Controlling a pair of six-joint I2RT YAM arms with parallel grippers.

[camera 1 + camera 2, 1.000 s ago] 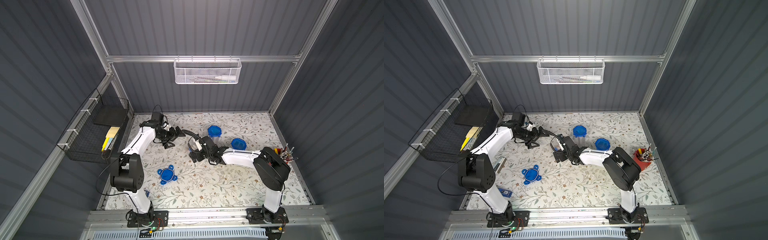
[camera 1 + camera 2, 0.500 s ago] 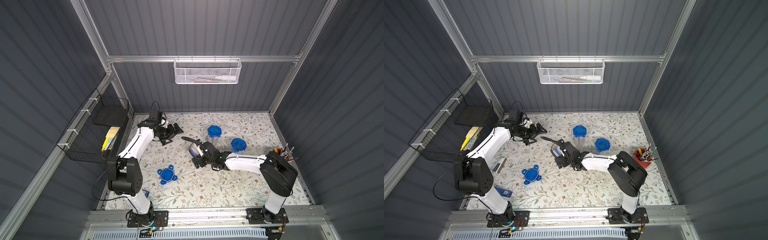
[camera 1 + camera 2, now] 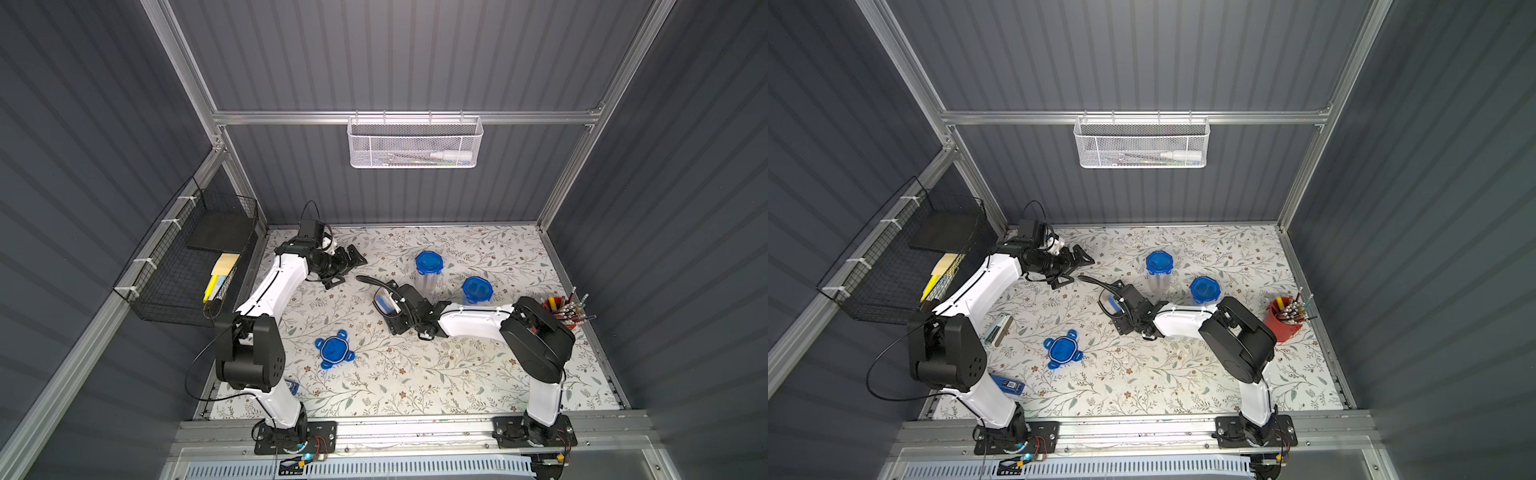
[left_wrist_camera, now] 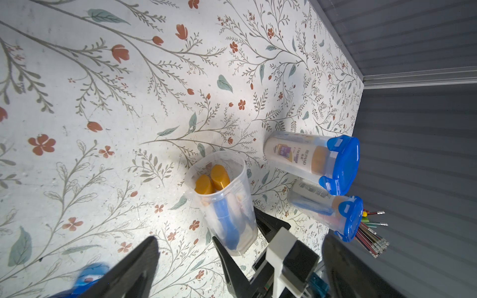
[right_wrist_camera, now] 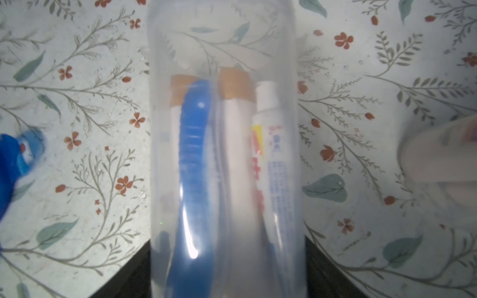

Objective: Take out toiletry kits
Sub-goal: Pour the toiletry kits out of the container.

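Since the blue lid (image 3: 333,354) is already off, lying on the table left of the open jar (image 4: 224,201) toward the arm bases, the step in hand reads as extraction. Spread wide and empty, the left tool (image 3: 348,270) sits left of the open jar toward the back wall, well apart from it. The right tool (image 4: 244,237) pinches the open jar low on its wall, jar tilted, mouth facing the left tool.

The kit is inside that jar: two bottles (image 4: 211,180) with gold caps at the mouth, blue toothbrush (image 5: 193,167), toothpaste tube (image 5: 273,154).

My call: pinch low and light, since the clear wall looks flexy. Limit the tilt so nothing slides out uncontrolled. Bring the left tool in along the jar axis and take a gold-capped bottle first, as the caps sit nearest the rim. Risk: snagging the rim or dragging the jar.

Right of the open jar is a closed jar (image 4: 309,157). Its bottle label reads roughly "RUPANO"; the smaller print is unreadable. The second closed jar (image 4: 325,211) has illegible print. The tube text is red and blue, too blurred to read. Farther right is the red cup of pens (image 3: 1283,320): leave it.
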